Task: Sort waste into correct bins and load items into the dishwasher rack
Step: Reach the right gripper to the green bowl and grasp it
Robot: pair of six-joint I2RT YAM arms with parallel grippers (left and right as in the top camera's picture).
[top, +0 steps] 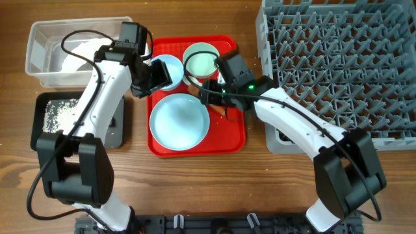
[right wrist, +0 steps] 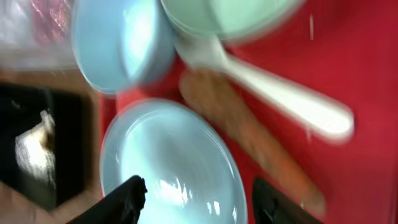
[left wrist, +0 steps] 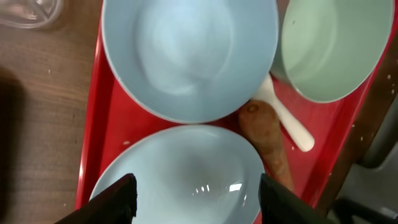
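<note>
Currently, the left tool [left wrist: 196,202] is being held open over the red rectangular plastic serving tray [top: 237,140]. Its two dark fingers [left wrist: 115,199] are being kept well apart, and nothing is being gripped between them. Directly beneath it, the light blue round plate [left wrist: 186,168] is being carried at the near end of that tray.

The right tool [right wrist: 199,202] is likewise being held with its jaws apart and empty. It is being hung above the same plate, near the orange-brown sausage-like stick [right wrist: 249,143]. The stick is being shown lying on the tray floor, just beside the plate's rim on one side and the white plastic spoon [right wrist: 280,93] on the other. One end of the spoon is being seen reaching in between the small pale greenish bowl [top: 201,60] and the small pale blue bowl [top: 166,70], both of which are being carried at the far end of the tray.

Left of the red tray, on the brown wooden surface [top: 195,188], a crumpled white paper napkin [top: 70,60] is being contained in the clear plastic rectangular tub [top: 39,71]. White rice-like grains [top: 62,114] are being held in the shallow black rectangular tray [top: 116,133] just in front of it. On the right, the large square grey plastic rack [top: 338,65] is being borne by the surface, just beside the red tray.
</note>
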